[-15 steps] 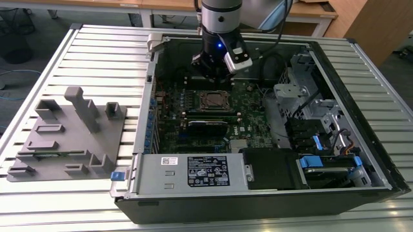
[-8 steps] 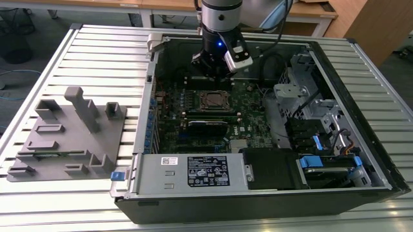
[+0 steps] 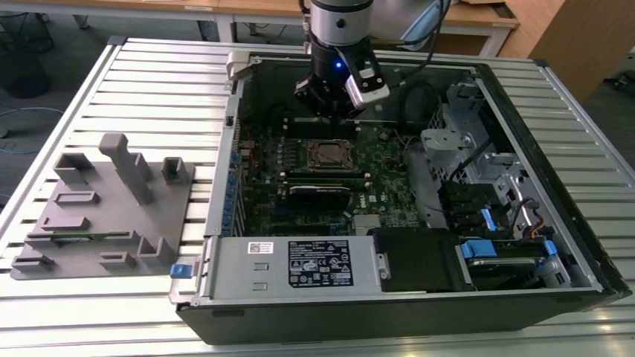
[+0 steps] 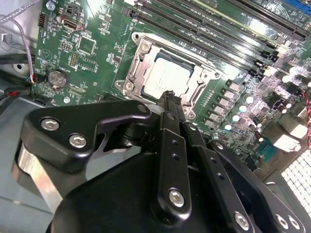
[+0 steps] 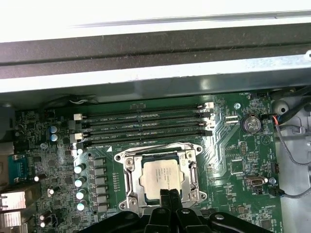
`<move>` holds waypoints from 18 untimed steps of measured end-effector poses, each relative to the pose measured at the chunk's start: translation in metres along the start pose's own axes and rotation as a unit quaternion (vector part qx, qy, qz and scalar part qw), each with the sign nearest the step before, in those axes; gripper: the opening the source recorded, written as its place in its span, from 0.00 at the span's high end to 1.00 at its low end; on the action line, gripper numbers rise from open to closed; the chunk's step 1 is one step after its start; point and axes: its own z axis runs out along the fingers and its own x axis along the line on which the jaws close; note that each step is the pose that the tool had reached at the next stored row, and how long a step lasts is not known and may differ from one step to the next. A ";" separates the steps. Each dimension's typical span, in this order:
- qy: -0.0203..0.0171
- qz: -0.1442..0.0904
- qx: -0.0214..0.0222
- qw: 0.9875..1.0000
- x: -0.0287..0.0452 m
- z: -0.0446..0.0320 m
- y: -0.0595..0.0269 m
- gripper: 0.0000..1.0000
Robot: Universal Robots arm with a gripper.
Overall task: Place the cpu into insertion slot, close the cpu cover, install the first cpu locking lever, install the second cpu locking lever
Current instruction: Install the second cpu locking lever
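The cpu (image 5: 163, 175) lies flat in the insertion slot (image 5: 121, 156) on the green board, its silver-grey top facing up. The cpu cover (image 5: 193, 174) rests down around it as a silvery frame. A thin metal lever (image 5: 146, 145) runs along the socket's side that faces the memory slots. My gripper (image 5: 169, 193) is shut with nothing between its black fingers, the tips just over the socket's edge. The second wrist view has the cpu (image 4: 167, 76) just beyond the gripper (image 4: 170, 95). In the exterior view the gripper (image 3: 332, 111) hangs inside the case above the cpu (image 3: 331, 155).
Long black memory slots (image 5: 146, 124) lie beside the socket, a coin battery (image 5: 251, 124) further off. A labelled grey power-supply box (image 3: 297, 264) sits at the case's near side, drive cages (image 3: 466, 149) at the exterior view's right. A grey fixture plate (image 3: 100, 208) lies outside the case.
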 end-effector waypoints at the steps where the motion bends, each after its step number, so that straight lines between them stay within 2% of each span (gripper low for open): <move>1: 0.000 0.000 0.000 1.000 0.0000 0.0003 0.0000 0.89; 18: 0.000 0.000 -0.002 1.000 0.0001 0.0011 0.0000 0.89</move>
